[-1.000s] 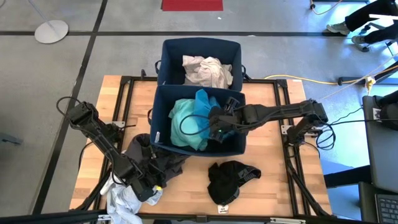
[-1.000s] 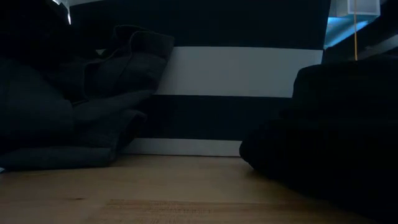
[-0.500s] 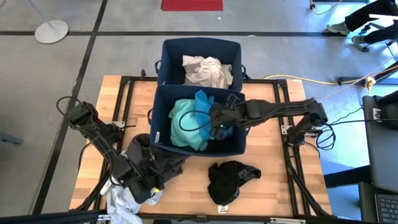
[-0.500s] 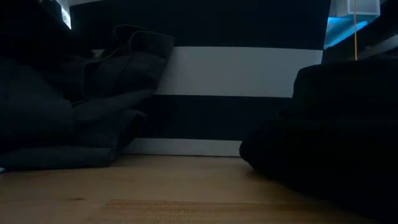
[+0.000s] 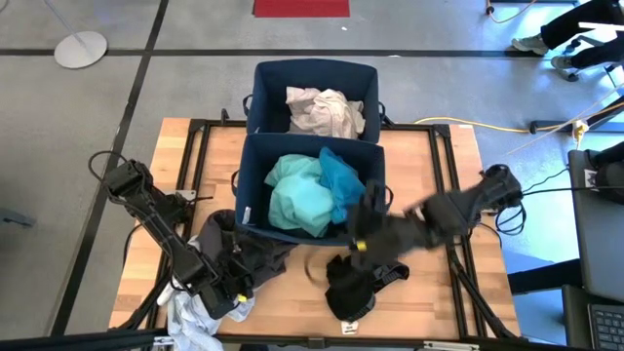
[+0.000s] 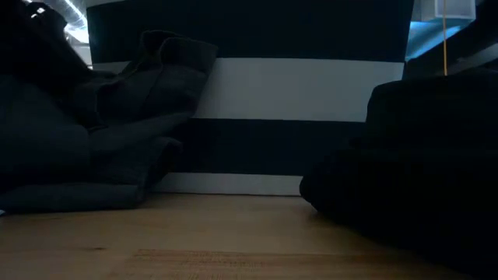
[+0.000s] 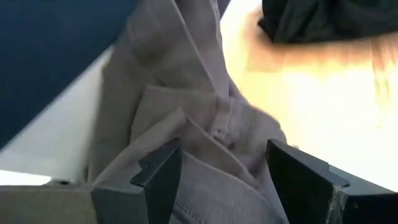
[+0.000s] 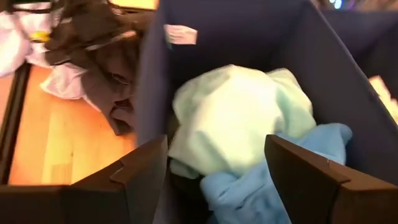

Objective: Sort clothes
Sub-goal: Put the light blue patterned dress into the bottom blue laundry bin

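Note:
Two navy bins stand mid-table. The near bin (image 5: 244, 195) holds a turquoise garment (image 5: 297, 195) and a teal-blue one (image 5: 341, 180). The far bin (image 5: 317, 66) holds a cream garment (image 5: 325, 112). A dark grey garment (image 5: 249, 255) lies against the near bin's left near corner. A black garment (image 5: 353, 288) and a white one (image 5: 190, 314) lie on the table. My left gripper (image 7: 227, 174) is open low over the grey garment. My right gripper (image 8: 216, 162), blurred in the high view (image 5: 359, 234), is open and empty above the near bin's right near corner. My left gripper has its open fingers (image 7: 163, 171) on either side of a ridge of folds of the dark grey garment (image 7: 205, 134), coming slanting down from the table's left near side. I cannot tell whether they touch the cloth, which lies slack on the table.
The near bin's wall (image 8: 152, 74) stands right before my right gripper. Bare wood (image 5: 439, 292) lies right of the black garment, which fills the low view's right (image 6: 420, 171). Black frame rails run along the table's sides. A person's legs (image 5: 570, 34) show beyond the far right.
My right gripper has risen out of the near bin and swung toward the table's near edge, leaving the teal-blue garment behind. That garment now lies spread beside the turquoise one in the bin.

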Action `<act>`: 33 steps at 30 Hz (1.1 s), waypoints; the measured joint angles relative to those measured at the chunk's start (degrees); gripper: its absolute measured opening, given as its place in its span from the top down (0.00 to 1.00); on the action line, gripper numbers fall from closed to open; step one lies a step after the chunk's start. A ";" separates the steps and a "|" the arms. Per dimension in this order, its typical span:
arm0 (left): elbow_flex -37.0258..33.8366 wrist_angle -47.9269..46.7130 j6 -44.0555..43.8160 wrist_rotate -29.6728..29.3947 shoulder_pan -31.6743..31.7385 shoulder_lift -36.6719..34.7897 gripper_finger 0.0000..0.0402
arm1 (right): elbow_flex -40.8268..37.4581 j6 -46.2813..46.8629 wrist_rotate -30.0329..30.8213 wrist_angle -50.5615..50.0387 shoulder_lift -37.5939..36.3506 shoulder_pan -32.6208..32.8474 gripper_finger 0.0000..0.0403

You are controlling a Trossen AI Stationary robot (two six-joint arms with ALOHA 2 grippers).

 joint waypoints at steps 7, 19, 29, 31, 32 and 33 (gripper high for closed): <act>0.91 -1.14 1.97 5.89 0.15 0.00 0.44 | -8.21 5.37 14.56 3.45 0.24 12.75 0.33; 7.65 -13.57 -3.16 12.87 1.54 -0.04 0.44 | -29.26 22.10 15.92 21.41 0.25 23.18 0.33; 0.94 -2.83 -1.99 19.03 4.02 -0.04 0.45 | -42.99 27.19 16.02 42.22 0.25 25.42 0.33; -0.47 -0.85 -1.45 19.03 4.16 -0.04 0.47 | -44.80 27.13 16.18 44.99 0.25 25.32 0.33; -1.12 -0.33 -1.69 19.03 4.38 -0.06 0.49 | -45.51 27.12 16.78 45.80 0.25 24.98 0.33; -1.66 -0.24 -2.43 19.05 4.59 -0.07 0.51 | -46.13 27.11 17.45 46.14 0.25 24.70 0.33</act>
